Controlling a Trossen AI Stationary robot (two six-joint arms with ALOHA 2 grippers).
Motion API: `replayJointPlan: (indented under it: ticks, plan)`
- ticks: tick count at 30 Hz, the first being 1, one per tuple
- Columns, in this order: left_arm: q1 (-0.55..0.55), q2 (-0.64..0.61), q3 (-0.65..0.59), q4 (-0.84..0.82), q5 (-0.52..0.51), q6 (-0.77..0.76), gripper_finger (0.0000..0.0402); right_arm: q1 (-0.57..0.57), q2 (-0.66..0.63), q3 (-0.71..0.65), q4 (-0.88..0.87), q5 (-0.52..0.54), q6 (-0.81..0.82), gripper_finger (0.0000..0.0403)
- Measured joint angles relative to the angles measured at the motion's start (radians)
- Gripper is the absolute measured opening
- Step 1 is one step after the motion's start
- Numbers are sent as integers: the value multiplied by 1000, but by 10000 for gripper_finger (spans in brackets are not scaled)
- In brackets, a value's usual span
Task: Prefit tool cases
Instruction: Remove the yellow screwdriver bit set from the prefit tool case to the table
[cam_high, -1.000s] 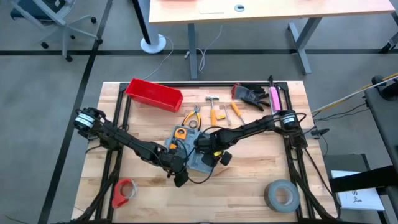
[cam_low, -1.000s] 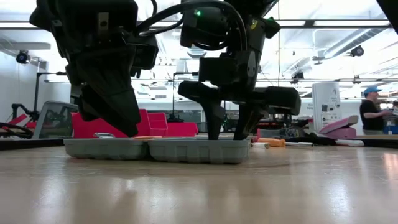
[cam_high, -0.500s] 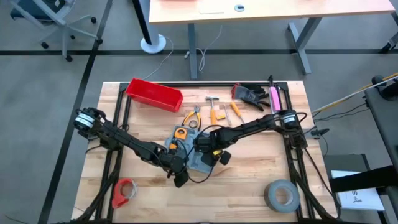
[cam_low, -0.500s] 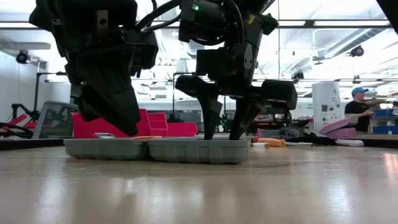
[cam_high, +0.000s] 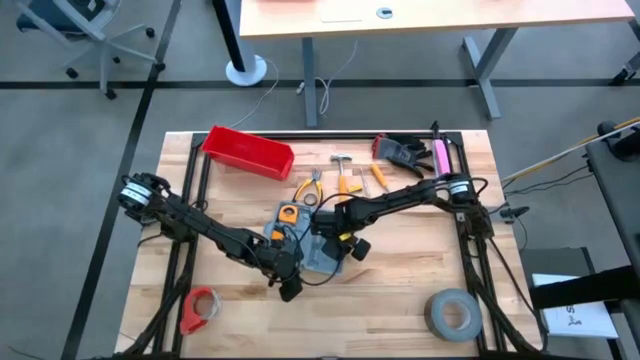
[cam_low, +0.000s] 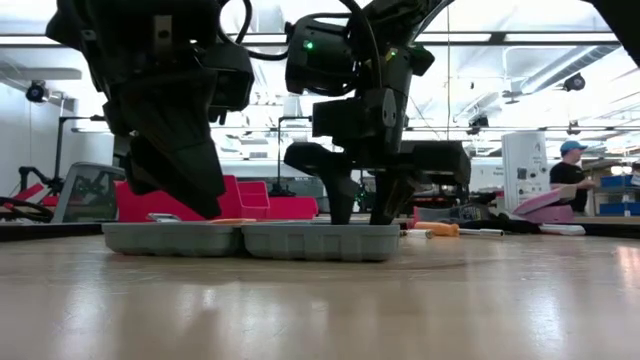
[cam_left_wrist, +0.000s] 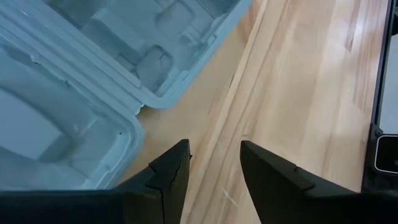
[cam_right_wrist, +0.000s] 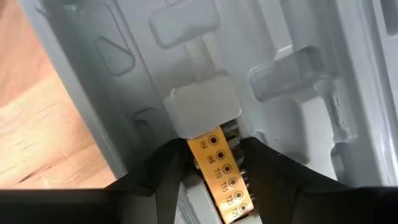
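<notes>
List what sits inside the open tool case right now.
The tool case shows bare grey moulded recesses. The right gripper presses a yellow bit holder, with labelled holes, into one recess. The left gripper hovers open beside the case. Both arms hide other recesses.

The wooden table (cam_high: 400, 290) stands on a grey floor (cam_high: 60, 180) crossed by dark lines. At twelve o'clock a pale desk (cam_high: 440, 15) on grey legs spans the top; at eleven o'clock an office chair (cam_high: 85, 30) sits on castors. Level across the room, ceiling light strips (cam_low: 500, 45) glow, and a person (cam_low: 572, 170) stands at three o'clock.
</notes>
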Motion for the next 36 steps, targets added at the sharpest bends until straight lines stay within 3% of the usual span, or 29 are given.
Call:
replayJointPlan:
  ticks: [12, 24, 32, 36]
  plan:
    - [-1, 0, 0, 1, 20, -3, 137, 16, -3, 1, -15, 9, 19, 47]
    - [-2, -1, 0, 3, 24, -4, 143, 49, -99, 5, -64, 43, 72, 39]
    - [-4, -2, 0, 29, 25, -4, 135, 74, -155, 29, -83, 59, 103, 8]
    - [-4, -2, 0, 29, 26, -4, 137, 70, -147, 29, -84, 46, 111, 20]
